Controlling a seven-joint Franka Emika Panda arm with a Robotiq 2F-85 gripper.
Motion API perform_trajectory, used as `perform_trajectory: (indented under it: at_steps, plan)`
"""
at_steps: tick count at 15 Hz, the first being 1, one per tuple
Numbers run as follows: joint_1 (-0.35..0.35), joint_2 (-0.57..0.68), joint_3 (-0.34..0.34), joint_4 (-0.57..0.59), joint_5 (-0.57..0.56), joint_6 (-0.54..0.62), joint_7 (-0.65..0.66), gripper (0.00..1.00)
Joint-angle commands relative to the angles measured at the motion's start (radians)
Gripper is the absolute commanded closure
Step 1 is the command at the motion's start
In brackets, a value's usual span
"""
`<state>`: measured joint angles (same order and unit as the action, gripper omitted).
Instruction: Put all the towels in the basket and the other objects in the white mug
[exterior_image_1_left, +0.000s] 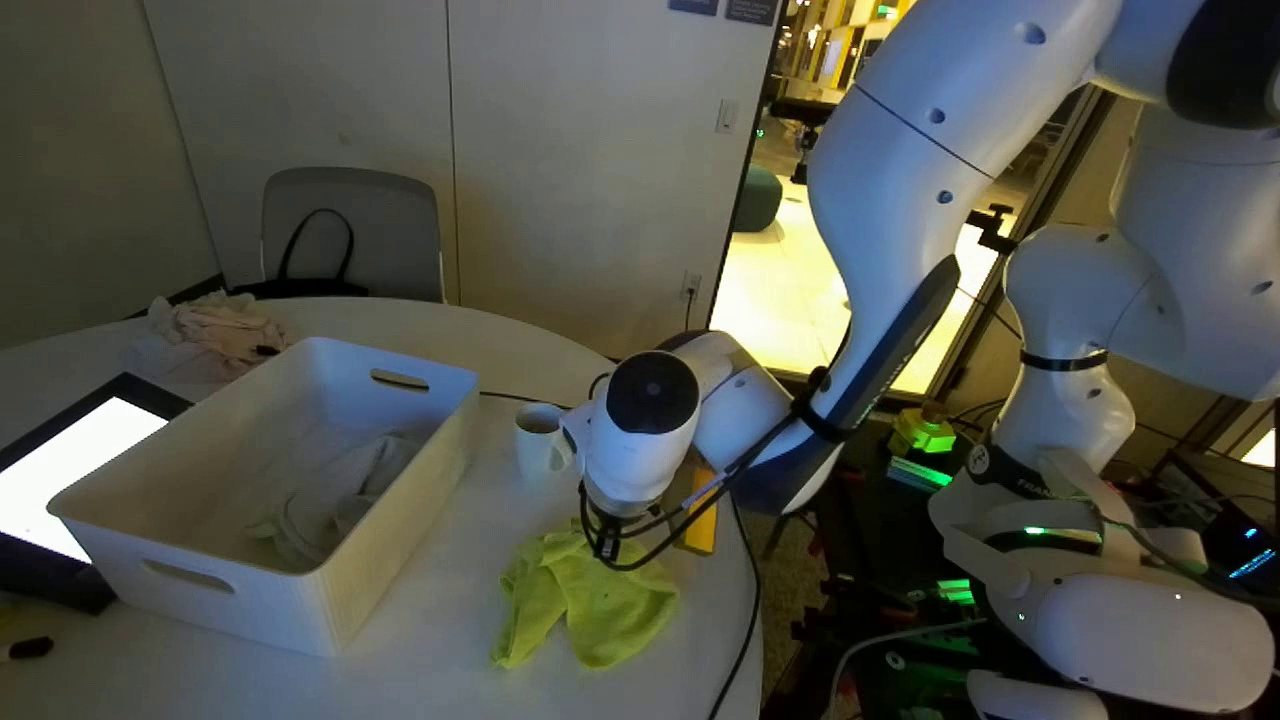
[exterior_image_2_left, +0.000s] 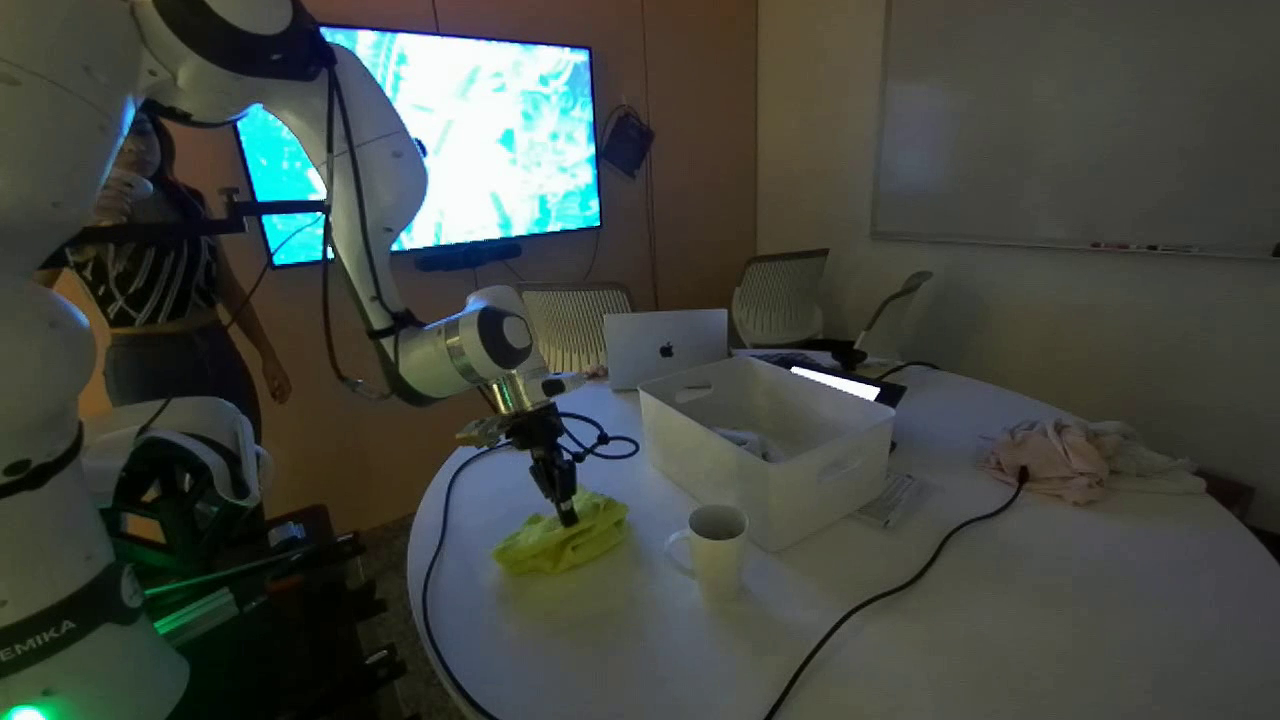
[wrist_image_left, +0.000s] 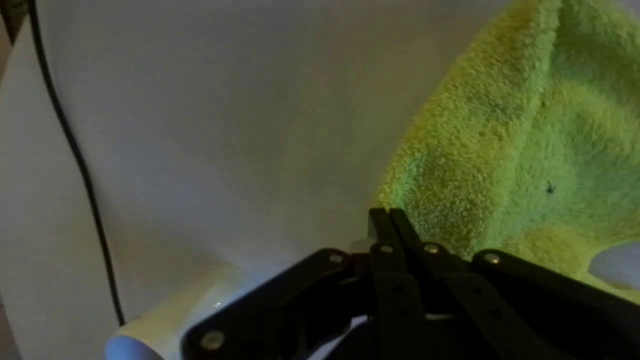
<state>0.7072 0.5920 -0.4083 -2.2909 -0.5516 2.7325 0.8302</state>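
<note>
the closed jaws of a robot arm (exterior_image_1_left: 880, 190) meet at the edge of a yellow-green towel (exterior_image_1_left: 610, 610) on a white tabletop (exterior_image_2_left: 620, 650); whether any cloth is pinched between them cannot be told. the sorting looks well under way: pale, crumpled cloths (exterior_image_1_left: 345, 490) lie inside the white basket (exterior_image_1_left: 400, 520), while this towel, lying apart from it, has yet to join them. the white mug (exterior_image_2_left: 718, 560) stands upright near the basket, its inside too dim to read, and no object bound for it can be named with confidence. a pinkish bundle of fabric (exterior_image_1_left: 220, 335) sits beyond the basket in an exterior view, perhaps outside the job. the towel itself is rumpled and slack, bright in color, splayed into two flaps, its fuzzy surface crossed by a long raised fold and dotted with one small dark speck (wrist_image_left: 550, 188).
</note>
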Motion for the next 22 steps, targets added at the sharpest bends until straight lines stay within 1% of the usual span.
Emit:
perform_trajectory:
  at_steps: [1, 3, 5, 7, 9, 11, 12, 16, 19, 22]
  plan:
    - [0.056, -0.053, -0.102, -0.054, -0.076, -0.041, 0.185, 0.99]
    - [0.063, -0.078, -0.135, -0.073, -0.121, -0.077, 0.276, 0.99]
    - [0.045, -0.115, -0.140, -0.087, -0.179, -0.127, 0.361, 0.99]
    - [0.011, -0.170, -0.125, -0.099, -0.243, -0.201, 0.440, 0.99]
    - [-0.039, -0.238, -0.085, -0.107, -0.306, -0.294, 0.511, 0.99]
    - [-0.107, -0.312, -0.019, -0.111, -0.358, -0.393, 0.560, 0.99]
    - [-0.147, -0.346, 0.025, -0.109, -0.379, -0.442, 0.581, 0.99]
    - [-0.303, -0.462, 0.232, -0.096, -0.403, -0.609, 0.599, 0.99]
    - [-0.368, -0.522, 0.362, -0.079, -0.383, -0.708, 0.585, 0.99]
    - [-0.398, -0.565, 0.462, -0.058, -0.373, -0.779, 0.579, 0.99]
